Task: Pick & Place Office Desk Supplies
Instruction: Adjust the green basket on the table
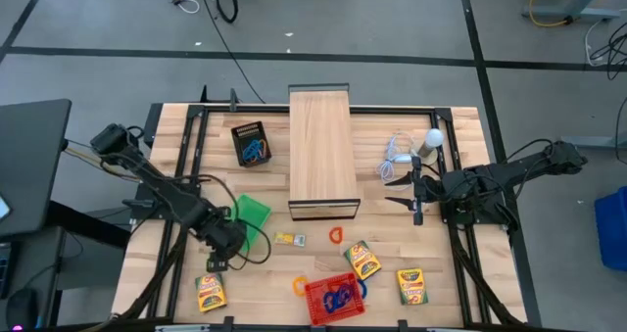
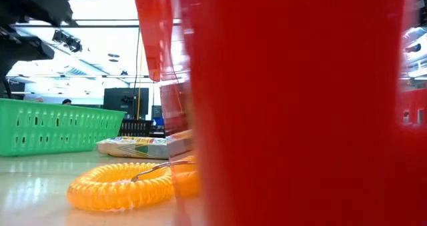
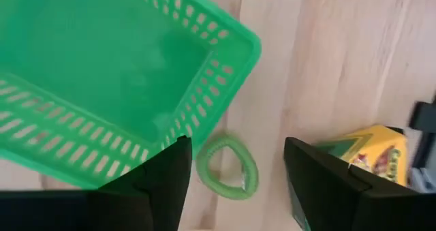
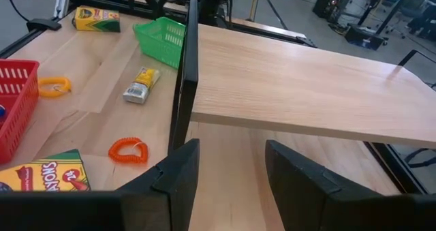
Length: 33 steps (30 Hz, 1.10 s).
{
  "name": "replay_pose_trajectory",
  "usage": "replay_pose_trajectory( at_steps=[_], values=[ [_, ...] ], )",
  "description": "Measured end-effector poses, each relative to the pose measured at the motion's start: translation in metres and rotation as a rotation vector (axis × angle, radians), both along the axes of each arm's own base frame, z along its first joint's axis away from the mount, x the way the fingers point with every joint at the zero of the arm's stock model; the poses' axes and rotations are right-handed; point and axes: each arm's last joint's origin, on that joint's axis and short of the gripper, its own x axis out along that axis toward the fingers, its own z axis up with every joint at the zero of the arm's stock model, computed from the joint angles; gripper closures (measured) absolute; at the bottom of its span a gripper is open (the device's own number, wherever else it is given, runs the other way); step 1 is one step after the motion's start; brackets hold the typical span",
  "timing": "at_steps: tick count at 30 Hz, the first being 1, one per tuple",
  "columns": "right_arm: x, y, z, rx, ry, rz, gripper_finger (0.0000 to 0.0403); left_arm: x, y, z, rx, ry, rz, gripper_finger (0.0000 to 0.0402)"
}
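Your left gripper (image 3: 235,183) stands partly open and holds nothing. A green loop (image 3: 228,168) lies on the table between its fingers, low in the wrist frame, just beside the green basket (image 3: 102,74). Only this view shows the loop; from above, the arm hides it. Your right gripper (image 4: 228,173) waits partly open, empty, at mid right.
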Motion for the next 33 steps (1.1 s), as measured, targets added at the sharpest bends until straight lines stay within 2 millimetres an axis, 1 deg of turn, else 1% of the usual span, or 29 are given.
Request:
replay_pose_trajectory(
  at_steps=[5, 9, 13, 19, 23, 26, 28, 30, 33],
  values=[
    [0.000, -0.001, 0.000, -0.015, -0.001, -0.018, 0.0227, -0.012, -0.011, 0.005, 0.148, -0.156, -0.042, 0.0170],
    [0.000, -0.001, 0.000, -0.011, -0.002, -0.024, 0.0226, -0.019, -0.020, 0.003, 0.209, -0.207, -0.087, 0.0173],
    [0.000, -0.001, 0.000, -0.006, -0.002, -0.025, 0.0226, -0.023, -0.028, -0.004, 0.240, -0.203, -0.109, 0.0173],
    [0.000, -0.001, 0.000, -0.005, -0.003, -0.026, 0.0227, -0.030, -0.045, -0.022, 0.277, -0.153, -0.157, 0.0173],
    [0.000, -0.001, 0.000, -0.005, -0.003, -0.027, 0.0227, -0.035, -0.054, -0.034, 0.274, -0.092, -0.190, 0.0173],
    [0.000, -0.001, 0.000, -0.010, -0.005, -0.041, 0.0226, -0.038, -0.059, -0.038, 0.264, -0.062, -0.198, 0.0173],
    [0.000, -0.001, 0.000, -0.012, -0.006, -0.046, 0.0227, -0.040, -0.059, -0.037, 0.272, -0.057, -0.201, 0.0174],
    [0.000, -0.001, 0.000, -0.013, -0.007, -0.050, 0.0227, -0.039, -0.059, -0.031, 0.300, -0.046, -0.202, 0.0177],
    [0.000, -0.001, 0.000, -0.011, -0.008, -0.050, 0.0227, -0.039, -0.054, -0.019, 0.395, -0.010, -0.200, 0.0184]
  ],
)
